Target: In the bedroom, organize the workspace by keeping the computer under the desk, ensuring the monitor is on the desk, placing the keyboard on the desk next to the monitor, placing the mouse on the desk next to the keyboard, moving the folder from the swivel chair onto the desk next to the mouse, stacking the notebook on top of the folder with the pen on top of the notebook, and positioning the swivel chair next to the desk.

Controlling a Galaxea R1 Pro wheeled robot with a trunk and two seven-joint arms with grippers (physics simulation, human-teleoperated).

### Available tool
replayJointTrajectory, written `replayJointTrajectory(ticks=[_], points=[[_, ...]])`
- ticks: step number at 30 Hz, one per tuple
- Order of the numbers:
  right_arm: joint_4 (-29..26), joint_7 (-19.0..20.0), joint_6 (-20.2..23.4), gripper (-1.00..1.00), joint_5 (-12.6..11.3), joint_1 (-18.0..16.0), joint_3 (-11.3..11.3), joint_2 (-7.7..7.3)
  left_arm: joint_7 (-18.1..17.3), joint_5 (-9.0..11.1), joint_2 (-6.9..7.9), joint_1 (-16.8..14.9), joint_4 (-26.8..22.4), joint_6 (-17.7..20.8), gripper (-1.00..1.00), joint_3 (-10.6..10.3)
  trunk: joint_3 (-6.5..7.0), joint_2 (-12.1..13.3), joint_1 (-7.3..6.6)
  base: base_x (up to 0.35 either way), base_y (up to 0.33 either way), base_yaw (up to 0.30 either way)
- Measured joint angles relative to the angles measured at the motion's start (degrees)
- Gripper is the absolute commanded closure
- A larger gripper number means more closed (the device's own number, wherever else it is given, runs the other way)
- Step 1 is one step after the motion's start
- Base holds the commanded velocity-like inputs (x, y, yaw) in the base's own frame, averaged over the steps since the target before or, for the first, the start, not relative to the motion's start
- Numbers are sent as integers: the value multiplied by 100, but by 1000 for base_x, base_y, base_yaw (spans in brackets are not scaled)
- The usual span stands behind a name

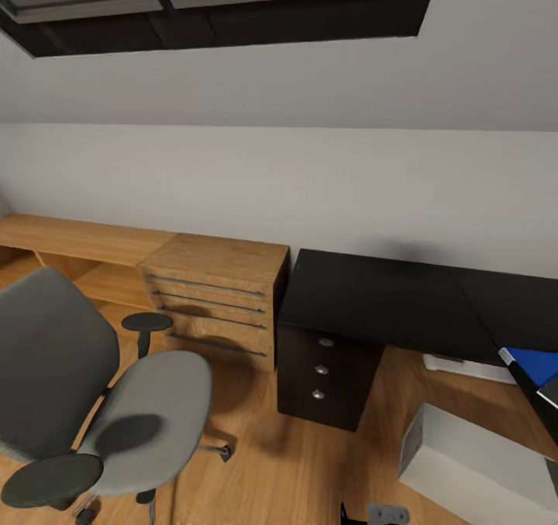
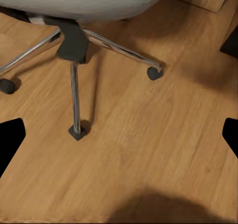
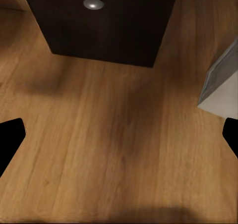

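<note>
**Both grippers spread wide over bare wood floor, chair and desk ahead**

The left gripper (image 2: 119,135) has its fingers (image 2: 11,142) set wide apart, holding nothing, over the wooden floor (image 2: 148,149). Just beyond them stands the swivel chair (image 2: 74,40), its chrome star base and black casters on the floor under the grey seat.

The right gripper (image 3: 119,135) is likewise spread wide and empty, fingers (image 3: 10,140) at either edge of the view. Past them are the desk's drawer unit (image 3: 104,30) with a round silver knob, and a corner of the computer (image 3: 220,87).

From the head, the swivel chair (image 1: 147,416) stands left of the black desk (image 1: 387,300). The light grey computer (image 1: 480,455) stands on the floor beside the drawers, partly below the desktop's edge. The blue folder (image 1: 539,364) lies at the desk's right end. A wooden drawer cabinet (image 1: 217,300) stands just left of the desk, with a narrow gap between them.
</note>
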Motion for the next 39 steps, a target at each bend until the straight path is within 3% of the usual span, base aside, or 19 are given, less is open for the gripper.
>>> replayJointTrajectory(ticks=[11,19,39], points=[[39,14,5,-100,26,2,11,20,5,0,-1,0,-2,-2,-100,2,-31,0,-2,-53,-41,260],[68,15,7,-100,204,7,15,24,5,0,-1,2,-2,7,-100,3,-68,0,-2,-1,-1,244],[69,15,8,-100,229,0,17,33,-2,0,25,0,-2,40,-100,2,-166,0,-2,0,0,241]])
